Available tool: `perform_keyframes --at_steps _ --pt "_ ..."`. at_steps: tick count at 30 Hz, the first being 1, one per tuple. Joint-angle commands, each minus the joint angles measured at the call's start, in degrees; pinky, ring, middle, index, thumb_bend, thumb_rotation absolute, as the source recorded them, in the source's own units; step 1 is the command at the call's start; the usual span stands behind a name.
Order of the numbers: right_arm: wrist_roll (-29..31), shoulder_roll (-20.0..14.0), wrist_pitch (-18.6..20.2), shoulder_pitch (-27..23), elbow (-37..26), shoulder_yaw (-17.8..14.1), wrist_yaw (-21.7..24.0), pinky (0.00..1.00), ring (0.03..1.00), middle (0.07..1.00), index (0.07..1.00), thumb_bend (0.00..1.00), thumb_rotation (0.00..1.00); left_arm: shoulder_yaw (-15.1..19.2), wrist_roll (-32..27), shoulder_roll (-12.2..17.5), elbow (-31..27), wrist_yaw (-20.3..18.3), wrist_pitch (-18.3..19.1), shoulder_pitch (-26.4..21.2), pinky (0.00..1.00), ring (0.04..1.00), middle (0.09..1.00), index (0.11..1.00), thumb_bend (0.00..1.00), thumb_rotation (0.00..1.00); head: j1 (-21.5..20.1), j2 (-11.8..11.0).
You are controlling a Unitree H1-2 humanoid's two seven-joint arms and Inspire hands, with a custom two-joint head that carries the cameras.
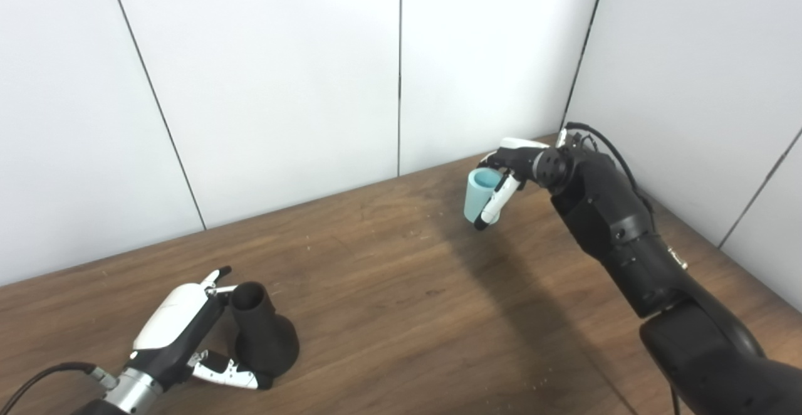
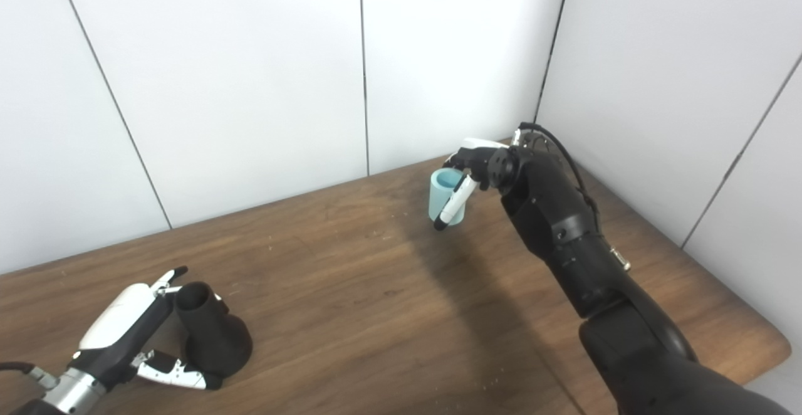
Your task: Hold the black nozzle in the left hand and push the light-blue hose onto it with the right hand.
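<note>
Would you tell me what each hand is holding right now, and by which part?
The right hand is still closing on the light-blue hose near its open top end. The left hand wraps the black nozzle, which stands on the table: fingers by its neck, thumb at its base.

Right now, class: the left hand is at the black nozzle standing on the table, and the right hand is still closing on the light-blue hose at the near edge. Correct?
Not quite. The right hand is still closing on the light-blue hose at the far corner by the walls, as the left eye view shows. The left hand is indeed at the black nozzle standing on the table.
</note>
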Motion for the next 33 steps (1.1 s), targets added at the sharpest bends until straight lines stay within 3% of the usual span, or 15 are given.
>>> perform_keyframes --at_steps 1,3,9,12,18,26,30,33 --pt "1.02 -1.56 0.03 -2.32 -1.09 -0.51 -4.08 0.72 0.828 0.869 0.854 0.95 0.18 -0.9 2.84 2.62 1.67 -2.8 1.37 1.75 1.0 0.641 0.47 0.492 0.53 0.0 -0.03 0.15" --pt "1.89 -1.38 -0.06 -2.01 -1.24 -0.31 -6.44 0.7 0.811 0.85 0.838 0.94 0.15 -0.92 2.79 2.62 1.75 -2.77 1.27 1.79 1.0 0.642 0.47 0.492 0.53 0.0 0.02 0.18" --pt "2.85 0.78 -7.76 0.11 1.32 -0.6 -26.95 0.6 0.708 0.733 0.744 0.88 0.13 -0.97 2.43 2.65 1.4 -3.07 1.47 1.94 1.0 0.643 0.468 0.494 0.53 0.0 0.2 0.46" --pt "3.6 1.13 -8.71 0.36 2.05 0.02 -30.89 0.58 0.691 0.703 0.726 0.86 0.11 -1.01 2.51 2.74 1.26 -2.96 1.41 2.0 1.0 0.64 0.465 0.496 0.53 0.0 0.21 0.54" --pt "6.06 0.52 -8.45 -0.12 2.61 1.24 -30.85 0.57 0.665 0.683 0.713 0.84 0.1 -0.84 1.54 3.22 0.38 -4.15 1.65 2.12 1.0 0.641 0.465 0.496 0.53 0.0 0.36 1.37" --pt "7.64 -0.34 -7.34 0.4 2.08 2.64 -29.85 0.58 0.703 0.691 0.715 0.84 0.09 -0.28 1.11 3.38 -0.21 -5.29 2.02 2.03 1.0 0.642 0.474 0.49 0.53 0.0 0.71 1.89" --pt "7.98 -1.13 -5.64 0.27 2.31 3.9 -27.03 0.68 0.743 0.734 0.745 0.84 0.09 0.02 0.95 3.41 -0.53 -5.63 2.14 2.11 1.0 0.641 0.474 0.49 0.53 0.0 0.65 2.14" --pt "8.12 -2.05 -3.63 -0.09 1.57 5.31 -23.26 0.63 0.748 0.775 0.774 0.87 0.11 0.16 1.13 3.37 -0.48 -5.72 2.18 2.03 1.0 0.641 0.474 0.49 0.53 0.0 0.65 2.23"
